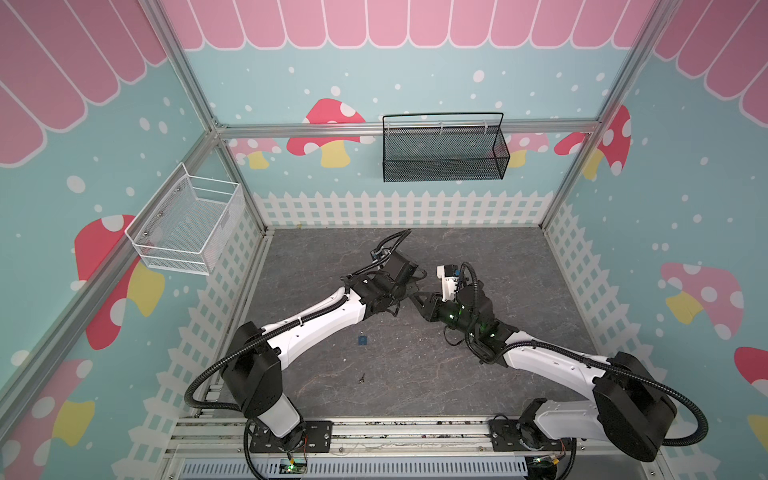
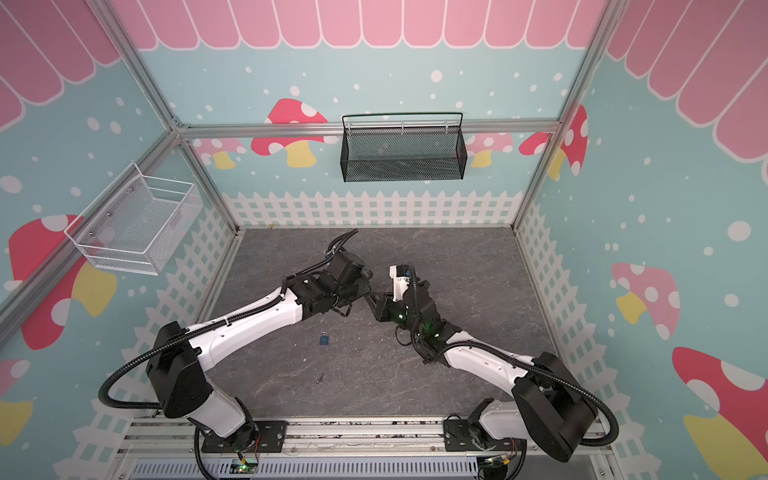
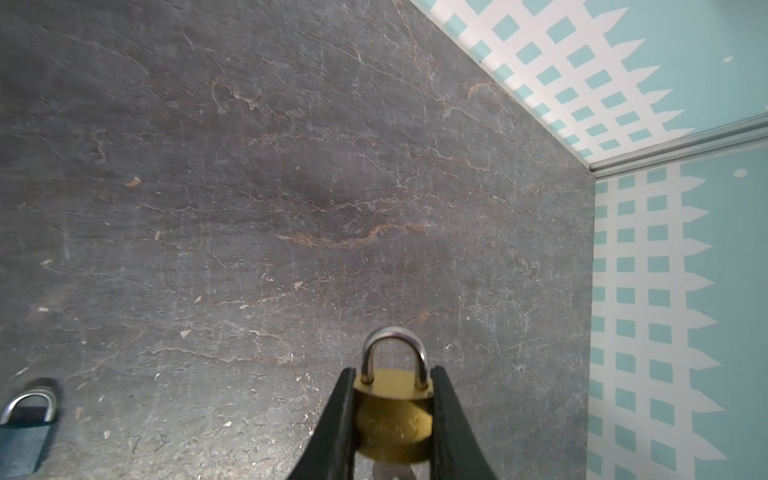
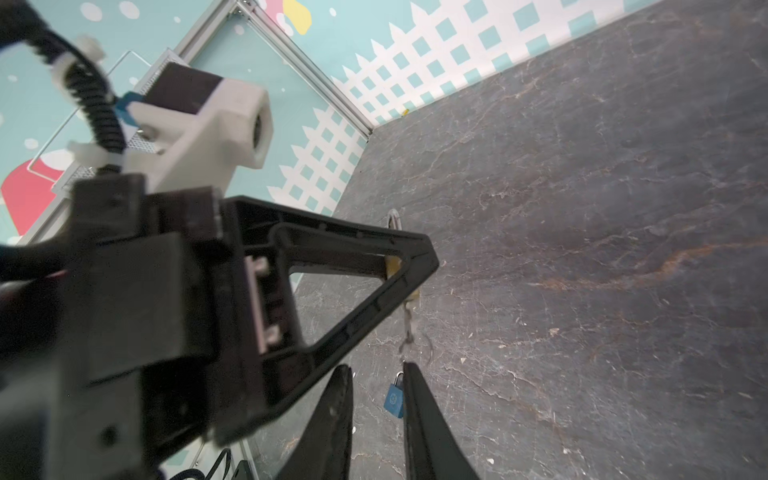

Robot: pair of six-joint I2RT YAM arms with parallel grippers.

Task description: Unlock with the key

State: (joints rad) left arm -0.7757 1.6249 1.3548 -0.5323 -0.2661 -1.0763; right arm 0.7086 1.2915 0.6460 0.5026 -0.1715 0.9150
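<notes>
A white wire basket hangs on the left wall, only its own mesh showing inside, and a blue padlock lies on the table right of it. Next, the left gripper is clamped on a brass padlock, and the key, blurred, sticks out of that lock's base just beyond the tips of the right gripper, whose jaws stand apart on nothing. Further right, a black mesh basket hangs on the back wall, only wall showing through it.
</notes>
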